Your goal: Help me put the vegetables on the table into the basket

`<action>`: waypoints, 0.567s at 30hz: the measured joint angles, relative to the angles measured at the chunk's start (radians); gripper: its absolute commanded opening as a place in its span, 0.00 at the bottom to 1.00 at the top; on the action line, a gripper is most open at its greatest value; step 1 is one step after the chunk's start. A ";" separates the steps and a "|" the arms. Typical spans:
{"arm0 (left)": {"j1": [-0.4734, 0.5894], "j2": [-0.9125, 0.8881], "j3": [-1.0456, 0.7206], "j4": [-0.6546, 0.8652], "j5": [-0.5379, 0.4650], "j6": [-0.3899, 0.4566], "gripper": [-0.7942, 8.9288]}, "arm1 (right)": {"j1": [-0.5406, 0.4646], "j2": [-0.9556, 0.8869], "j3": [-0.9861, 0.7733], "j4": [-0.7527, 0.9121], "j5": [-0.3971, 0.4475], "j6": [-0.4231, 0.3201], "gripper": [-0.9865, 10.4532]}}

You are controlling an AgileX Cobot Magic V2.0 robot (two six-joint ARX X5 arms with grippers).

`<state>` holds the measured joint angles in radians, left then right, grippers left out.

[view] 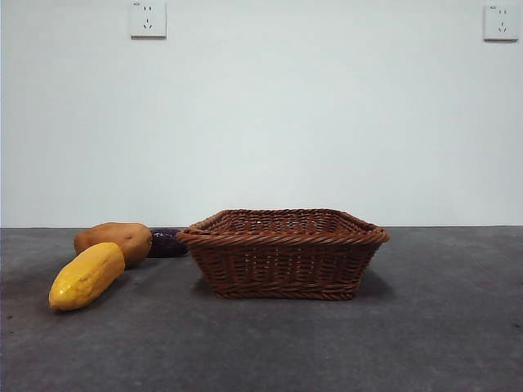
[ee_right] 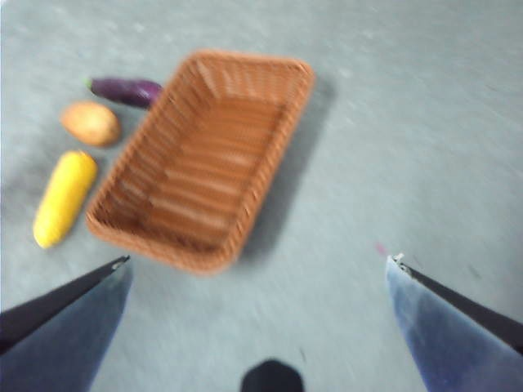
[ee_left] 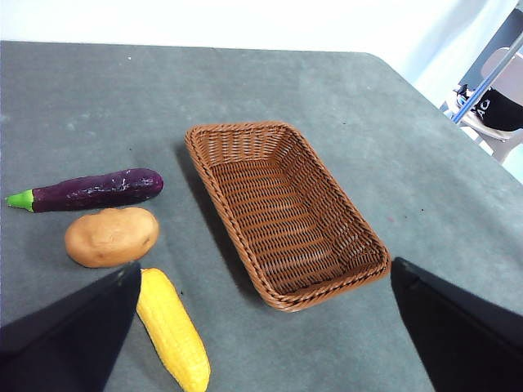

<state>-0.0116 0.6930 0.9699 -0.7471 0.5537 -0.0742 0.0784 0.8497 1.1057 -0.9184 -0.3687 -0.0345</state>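
Observation:
The brown wicker basket [view: 282, 251] stands empty in the middle of the table [view: 425, 327]. To its left lie the yellow corn cob [view: 86, 275], the orange-brown tuber [view: 114, 240] behind it, and the purple eggplant [view: 167, 242] farthest back. In the left wrist view the basket [ee_left: 286, 212], corn [ee_left: 172, 331], tuber [ee_left: 111, 236] and eggplant [ee_left: 94, 189] all show. My left gripper [ee_left: 265, 327] is open, high above them. My right gripper [ee_right: 257, 282] is open, high above the basket [ee_right: 204, 155]. Corn [ee_right: 64, 198], tuber [ee_right: 91, 123] and eggplant [ee_right: 127, 89] lie beside it.
A white wall with two sockets [view: 148, 19] rises behind the table. The table's far corner and a chair [ee_left: 498, 106] beyond it show in the left wrist view. The right wrist view is blurred.

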 measured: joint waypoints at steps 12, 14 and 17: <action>-0.001 0.057 0.000 0.000 0.000 0.000 0.73 | 0.142 0.701 0.340 0.098 0.029 0.056 0.55; -0.001 0.068 0.000 0.001 0.000 0.000 0.73 | 0.166 0.797 0.389 0.101 0.043 0.065 0.55; -0.001 0.086 0.000 0.000 0.000 0.000 0.73 | 0.187 0.926 0.426 0.135 0.062 0.077 0.55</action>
<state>-0.0124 0.7792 0.9699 -0.7467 0.5537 -0.0738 0.2653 1.7756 1.5318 -0.7837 -0.3065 0.0429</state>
